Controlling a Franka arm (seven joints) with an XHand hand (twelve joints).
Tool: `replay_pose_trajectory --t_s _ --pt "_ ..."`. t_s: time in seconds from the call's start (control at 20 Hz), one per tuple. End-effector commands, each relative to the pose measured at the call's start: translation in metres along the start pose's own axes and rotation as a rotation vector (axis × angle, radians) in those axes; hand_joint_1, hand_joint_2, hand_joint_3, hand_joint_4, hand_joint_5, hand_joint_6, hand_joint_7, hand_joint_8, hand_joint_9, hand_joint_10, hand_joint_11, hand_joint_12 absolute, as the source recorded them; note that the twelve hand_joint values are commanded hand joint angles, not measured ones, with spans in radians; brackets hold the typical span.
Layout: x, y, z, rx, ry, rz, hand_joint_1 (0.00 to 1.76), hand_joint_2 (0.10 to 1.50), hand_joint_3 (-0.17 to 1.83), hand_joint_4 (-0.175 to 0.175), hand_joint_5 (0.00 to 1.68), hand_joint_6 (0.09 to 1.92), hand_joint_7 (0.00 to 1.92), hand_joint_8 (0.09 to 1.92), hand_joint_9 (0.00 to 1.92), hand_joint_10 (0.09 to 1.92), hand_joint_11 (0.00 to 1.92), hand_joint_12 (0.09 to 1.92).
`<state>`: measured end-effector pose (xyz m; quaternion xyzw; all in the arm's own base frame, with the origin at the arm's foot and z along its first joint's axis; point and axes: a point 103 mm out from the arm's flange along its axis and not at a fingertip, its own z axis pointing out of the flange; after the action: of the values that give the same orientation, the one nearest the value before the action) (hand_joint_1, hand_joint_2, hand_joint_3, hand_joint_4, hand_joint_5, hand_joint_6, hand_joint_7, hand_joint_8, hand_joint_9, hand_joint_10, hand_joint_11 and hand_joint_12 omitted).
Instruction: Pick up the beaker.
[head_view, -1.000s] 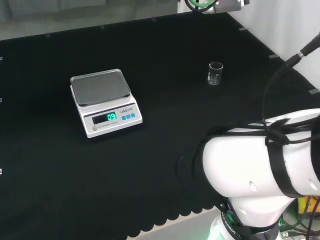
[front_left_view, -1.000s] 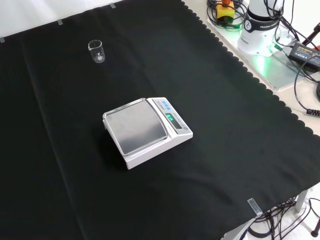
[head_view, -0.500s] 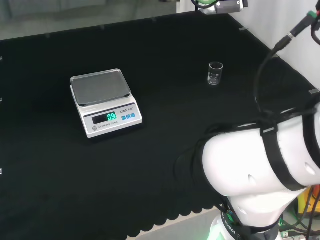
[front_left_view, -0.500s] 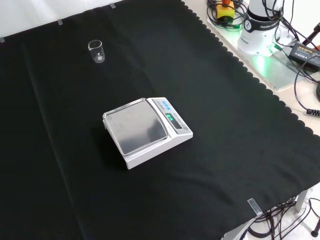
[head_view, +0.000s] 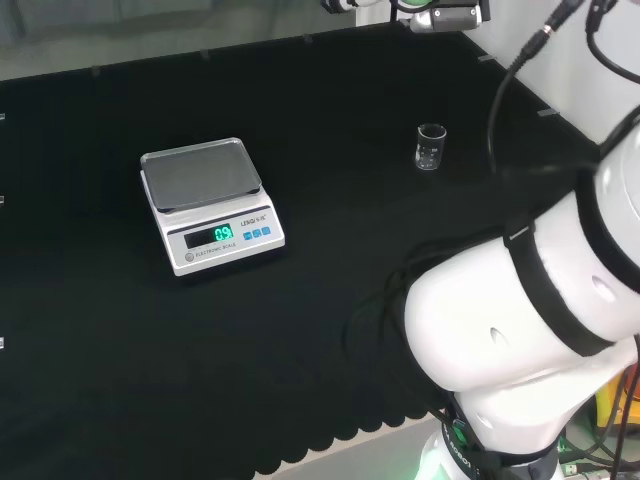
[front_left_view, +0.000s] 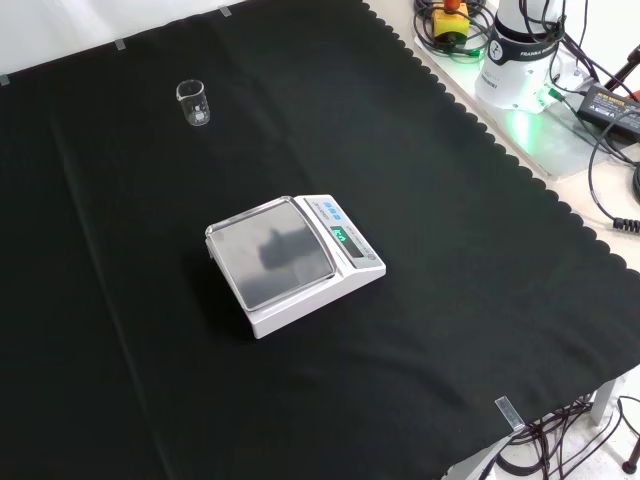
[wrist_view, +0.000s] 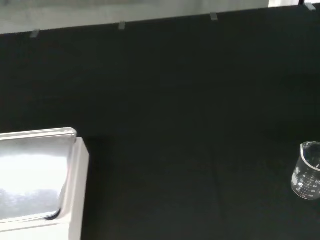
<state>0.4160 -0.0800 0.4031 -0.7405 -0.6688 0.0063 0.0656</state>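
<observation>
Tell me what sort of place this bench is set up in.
Probably a lab bench for robot trials: a small glass beaker and a white electronic scale stand apart on black cloth, with the arm's base and cables at its edge.

The head view looks from behind and above the arm's base across the cloth. The front view looks down from the opposite side, and the wrist view looks over the cloth from nearer. All three take in the scale (head_view: 211, 203) (front_left_view: 293, 261) (wrist_view: 40, 181) and the beaker (head_view: 431, 147) (front_left_view: 194, 103) (wrist_view: 309, 170).

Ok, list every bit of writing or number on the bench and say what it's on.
Scale: lit green digits on its display and small print beside it; too small to read reliably.
Beaker: white measuring marks on its side; too small to read.
Arm's base: printed lettering.
Black power adapter beside it: a printed label.
</observation>
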Motion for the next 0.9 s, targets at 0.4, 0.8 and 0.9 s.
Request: replay_pose_trajectory --t_s 0.4,0.8,0.9 --pt "-0.091 0.094 0.058 0.114 0.048 0.135 0.39 0.76 0.13 -0.067 0.08 0.09 0.05 0.09 0.00 0.41 0.00 1.44" --pt "-0.127 0.115 0.089 0.179 0.083 0.211 0.37 0.73 0.11 -0.089 0.17 0.09 0.06 0.09 0.00 0.41 0.00 1.43" --pt "-0.132 0.119 0.098 0.200 0.090 0.224 0.37 0.73 0.11 -0.091 0.18 0.09 0.06 0.09 0.00 0.42 0.00 1.43"
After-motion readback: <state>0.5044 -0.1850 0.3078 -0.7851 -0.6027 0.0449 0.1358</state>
